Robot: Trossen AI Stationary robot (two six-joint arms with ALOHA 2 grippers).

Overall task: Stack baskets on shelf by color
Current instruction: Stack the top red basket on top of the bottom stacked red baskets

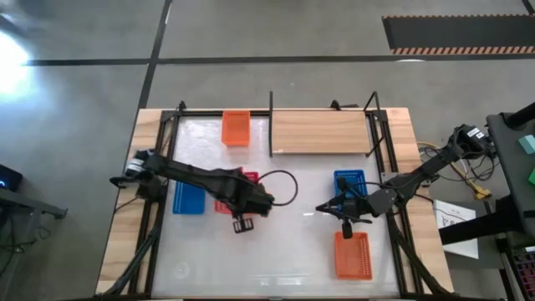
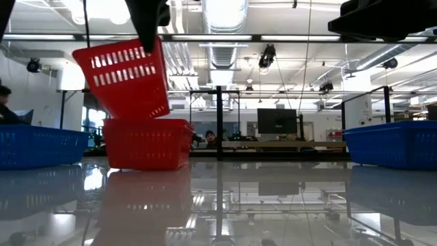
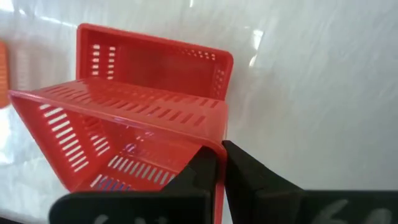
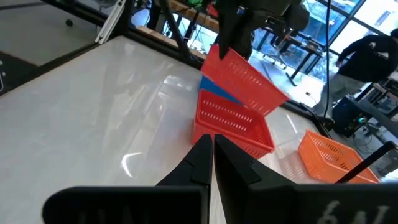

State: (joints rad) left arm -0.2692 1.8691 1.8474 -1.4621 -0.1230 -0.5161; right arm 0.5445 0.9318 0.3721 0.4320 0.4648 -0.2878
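My left gripper (image 1: 242, 199) is shut on a red basket (image 2: 126, 75), which hangs tilted over a second red basket (image 2: 147, 143) standing on the white table. Both show in the left wrist view (image 3: 124, 143) and the right wrist view (image 4: 245, 78). My right gripper (image 4: 211, 149) is shut and empty, right of centre (image 1: 328, 208), pointing toward the red baskets. A blue basket (image 1: 188, 198) lies left of them. Another blue basket (image 1: 349, 181) and an orange basket (image 1: 352, 253) lie near my right gripper. One orange basket (image 1: 236, 127) stands beside the wooden shelf (image 1: 322, 132). My left gripper pinches the red basket's wall at its rim, near a corner (image 3: 217, 152), one finger inside the basket and one outside. The fingers come from above, pointing down. The basket hangs tilted below them, its low end (image 2: 102, 113) close over the lower basket's rim; whether they touch, I cannot tell.
Black frame rails (image 1: 159, 167) run along the table's left and right sides. The shelf's black posts (image 1: 270, 109) stand at its ends. Bare white table (image 1: 284, 251) lies in front of the baskets. A person (image 2: 7, 109) sits in the room beyond.
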